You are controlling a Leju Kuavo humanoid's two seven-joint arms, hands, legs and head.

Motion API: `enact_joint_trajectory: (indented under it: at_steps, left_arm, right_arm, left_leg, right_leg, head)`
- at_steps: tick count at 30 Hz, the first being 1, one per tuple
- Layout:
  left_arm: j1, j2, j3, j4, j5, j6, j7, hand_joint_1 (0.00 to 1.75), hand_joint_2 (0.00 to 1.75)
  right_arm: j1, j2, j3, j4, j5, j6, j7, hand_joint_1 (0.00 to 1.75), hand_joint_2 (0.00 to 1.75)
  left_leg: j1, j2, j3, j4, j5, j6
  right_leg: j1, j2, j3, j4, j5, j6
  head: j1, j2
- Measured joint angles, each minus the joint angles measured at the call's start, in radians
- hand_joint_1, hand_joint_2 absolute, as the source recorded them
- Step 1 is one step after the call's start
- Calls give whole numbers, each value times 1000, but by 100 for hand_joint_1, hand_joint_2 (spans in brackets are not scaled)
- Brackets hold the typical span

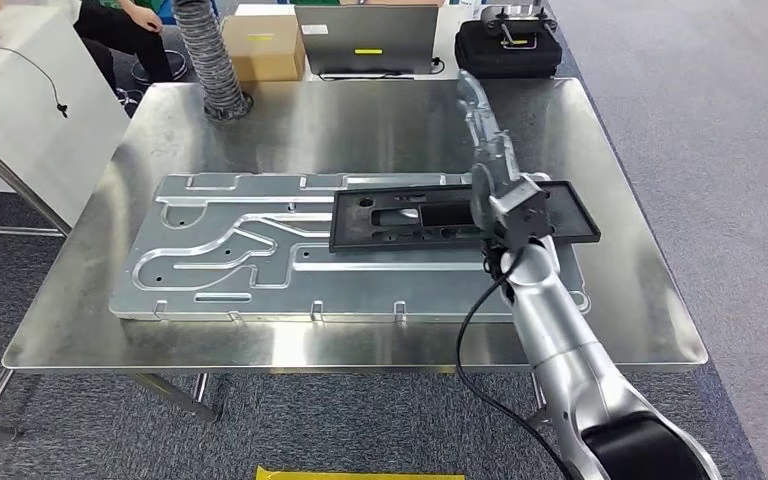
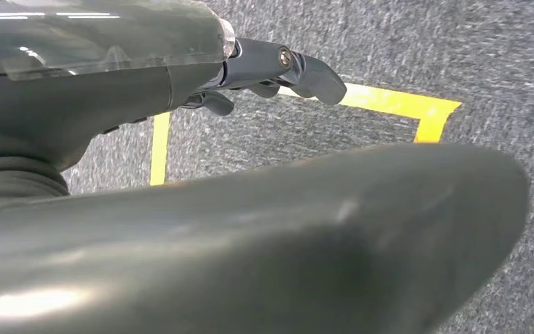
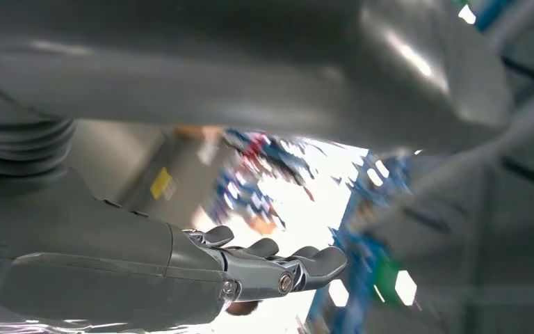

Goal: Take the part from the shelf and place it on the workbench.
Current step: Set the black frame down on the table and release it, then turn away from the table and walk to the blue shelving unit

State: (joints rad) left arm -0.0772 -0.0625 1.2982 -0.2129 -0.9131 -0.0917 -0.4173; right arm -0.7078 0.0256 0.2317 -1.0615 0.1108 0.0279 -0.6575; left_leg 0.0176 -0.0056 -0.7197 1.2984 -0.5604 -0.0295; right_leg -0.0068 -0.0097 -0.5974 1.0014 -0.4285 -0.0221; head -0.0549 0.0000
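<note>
A flat black frame-shaped part (image 1: 572,212) lies on a large grooved aluminium plate (image 1: 220,260), which rests on the steel workbench (image 1: 360,130). My right arm reaches over the part's right half. My right hand (image 1: 485,140) is lifted above the bench beyond the part, with its fingers stretched out and nothing in them. The right wrist view shows the same straight, empty fingers (image 3: 299,268). In the left wrist view my left hand (image 2: 264,66) hangs over grey carpet, fingers loosely extended and holding nothing.
At the bench's far edge are a ribbed hose (image 1: 205,55), a cardboard box (image 1: 265,40), a grey laptop-like unit (image 1: 365,40) and a black case (image 1: 508,45). A person (image 1: 125,25) sits at the back left beside a white table (image 1: 20,90). Yellow tape (image 2: 389,103) marks the floor.
</note>
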Motion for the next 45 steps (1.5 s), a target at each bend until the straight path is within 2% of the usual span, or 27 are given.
enact_joint_trajectory:
  at_steps: [2, 4, 5, 9, 11, 13, 14, 15, 16, 18, 20, 22, 24, 26, 28, 29, 30, 31, 33, 35, 36, 39, 40, 41, 43, 44, 45]
  left_arm:
    - [3, -1, 8, 0, 12, 2, -2, 0, 0]
    - [4, -3, 19, 0, 24, 4, -8, 0, 0]
    - [4, -5, 25, 0, 30, 4, -13, 0, 0]
    - [9, -15, 45, 0, 46, 6, -26, 0, 0]
    - [9, -18, 51, 0, 49, 5, -26, 0, 0]
    - [8, -20, 57, 0, 51, 3, -22, 0, 0]
    - [8, -20, 61, 0, 51, 2, -20, 0, 0]
    - [8, -21, 63, 0, 50, 1, -17, 0, 0]
    - [8, -22, 65, 0, 49, 0, -15, 0, 0]
    - [8, -25, 66, 0, 45, -5, -14, 0, 0]
    - [7, -27, 66, 0, 41, -8, -15, 0, 0]
    - [7, -28, 66, 0, 39, -9, -14, 0, 0]
    - [7, -28, 67, 0, 38, -9, -13, 0, 0]
    - [7, -28, 67, 0, 38, -7, -9, 0, 0]
    - [6, -29, 67, 0, 38, -3, -3, 0, 0]
    - [5, -29, 67, 0, 38, -1, -1, 0, 0]
    - [5, -29, 67, 0, 37, 0, 1, 0, 0]
    - [5, -29, 67, 0, 37, 1, 3, 0, 0]
    - [3, -29, 67, 0, 35, 1, 4, 0, 0]
    - [-1, -29, 67, 0, 35, -1, 4, 0, 0]
    - [-2, -30, 67, 0, 35, -2, 4, 0, 0]
    - [3, -33, 68, 0, 34, -3, 5, 0, 0]
    - [4, -34, 69, 0, 33, -3, 5, 0, 0]
    - [3, -35, 69, 0, 32, -3, 5, 0, 0]
    - [2, -35, 70, 0, 27, -4, 4, 0, 0]
    - [2, -35, 70, 0, 23, -4, 2, 0, 0]
    - [3, -35, 70, 0, 19, -5, 0, 0, 0]
  right_arm:
    - [75, -36, -27, -151, 34, -93, 3, 0, 0]
    - [146, -70, -63, -289, 146, -225, 11, 0, 0]
    - [188, -87, -82, -352, 226, -296, 18, 0, 0]
    - [403, -143, -164, -576, 503, -499, 43, 0, 0]
    - [507, -160, -207, -659, 572, -538, 50, 0, 0]
    - [610, -171, -249, -713, 624, -560, 57, 0, 0]
    - [660, -173, -267, -734, 640, -569, 58, 0, 0]
    - [706, -174, -283, -751, 649, -575, 61, 0, 0]
    - [749, -175, -298, -766, 654, -581, 62, 0, 0]
    - [825, -175, -327, -793, 661, -589, 61, 0, 0]
    - [885, -168, -356, -812, 665, -590, 55, 0, 0]
    - [930, -151, -385, -821, 668, -580, 53, 0, 0]
    - [961, -129, -410, -823, 675, -567, 54, 0, 0]
    - [978, -106, -430, -824, 692, -550, 55, 0, 0]
    - [986, -80, -452, -821, 709, -526, 57, 0, 0]
    - [989, -67, -464, -817, 713, -513, 58, 0, 0]
    - [991, -54, -478, -810, 717, -502, 58, 0, 0]
    - [991, -42, -492, -802, 720, -491, 58, 0, 0]
    - [992, -20, -525, -783, 727, -468, 56, 0, 0]
    - [990, 5, -569, -752, 739, -443, 49, 0, 0]
    - [989, 17, -594, -733, 748, -433, 41, 0, 0]
    - [984, 49, -663, -667, 775, -416, 13, 0, 0]
    - [979, 59, -685, -639, 784, -412, 5, 0, 0]
    - [970, 70, -713, -603, 794, -408, -1, 0, 0]
    - [944, 91, -781, -510, 817, -401, -5, 0, 0]
    - [930, 98, -817, -458, 831, -401, -5, 0, 0]
    - [916, 103, -851, -399, 848, -406, -6, 0, 0]
  left_leg:
    - [6, 0, 56, -109, 63, -3]
    - [6, -1, 121, -234, 104, 1]
    - [5, -2, 136, -265, 109, 6]
    - [4, -7, 147, -281, 106, 36]
    - [5, -6, 151, -287, 109, 49]
    - [2, -5, 149, -287, 111, 54]
    - [0, -5, 148, -286, 111, 55]
    - [-2, -5, 146, -285, 112, 56]
    - [-4, -5, 146, -284, 112, 56]
    - [-8, -6, 144, -282, 112, 55]
    - [-12, -6, 144, -280, 113, 50]
    - [-14, -5, 144, -281, 116, 40]
    - [-15, -3, 142, -275, 107, 29]
    - [-14, -1, 122, -215, 47, 20]
    - [-11, -1, 87, -97, -44, 14]
    - [-10, -1, 79, -47, -74, 11]
    - [-9, -1, 86, -28, -85, 10]
    - [-8, -1, 113, -48, -77, 9]
    - [-7, -1, 214, -187, -33, 12]
    - [-11, -3, 284, -304, -1, 19]
    - [-13, -4, 294, -325, 5, 25]
    - [-16, -1, 275, -322, 30, 43]
    - [-15, 2, 265, -322, 41, 49]
    - [-13, 5, 251, -323, 54, 54]
    - [-14, 9, 222, -323, 77, 62]
    - [-15, 10, 208, -321, 87, 63]
    - [-16, 10, 194, -319, 97, 63]
  right_leg:
    - [-2, 0, 4, 3, -5, 7]
    - [0, 1, 3, 11, -12, 19]
    - [2, 1, 3, 13, -14, 25]
    - [0, 0, 8, 20, -27, 49]
    - [-4, 3, -26, 99, -79, 58]
    - [-5, 5, -91, 238, -148, 63]
    - [-5, 6, -114, 289, -165, 63]
    - [-5, 6, -118, 301, -163, 62]
    - [-5, 6, -100, 268, -141, 59]
    - [-3, 6, -22, 126, -82, 47]
    - [2, 6, 30, 26, -47, 37]
    - [6, 7, 35, 12, -38, 31]
    - [0, 6, 31, 5, -26, 19]
    - [-6, 3, 20, -3, -11, 7]
    - [-5, 2, 1, -3, 3, 2]
    - [-4, 2, -9, -3, 11, 3]
    - [-4, 2, -20, -2, 19, 4]
    - [-4, 2, -31, -1, 28, 6]
    - [-4, 2, -50, 3, 44, 12]
    - [-2, 2, -60, 6, 59, 24]
    - [0, 2, -62, 7, 67, 30]
    - [-4, 4, -68, 2, 85, 46]
    - [-6, 5, -77, 14, 64, 51]
    - [-7, 7, -91, 47, 24, 55]
    - [-9, 7, -124, 168, -88, 62]
    - [-9, 7, -134, 233, -123, 64]
    - [-9, 7, -131, 278, -133, 65]
  head:
    - [0, 0]
    - [0, 0]
    - [0, 0]
    - [0, 0]
    - [0, 0]
    - [0, 0]
    - [0, 0]
    - [0, 0]
    - [0, 0]
    - [0, 0]
    - [0, 0]
    - [0, 0]
    - [0, 0]
    - [0, 0]
    - [0, 0]
    - [0, 0]
    - [0, 0]
    - [0, 0]
    - [0, 0]
    - [0, 0]
    - [0, 0]
    - [0, 0]
    - [0, 0]
    - [0, 0]
    - [0, 0]
    - [0, 0]
    - [0, 0]
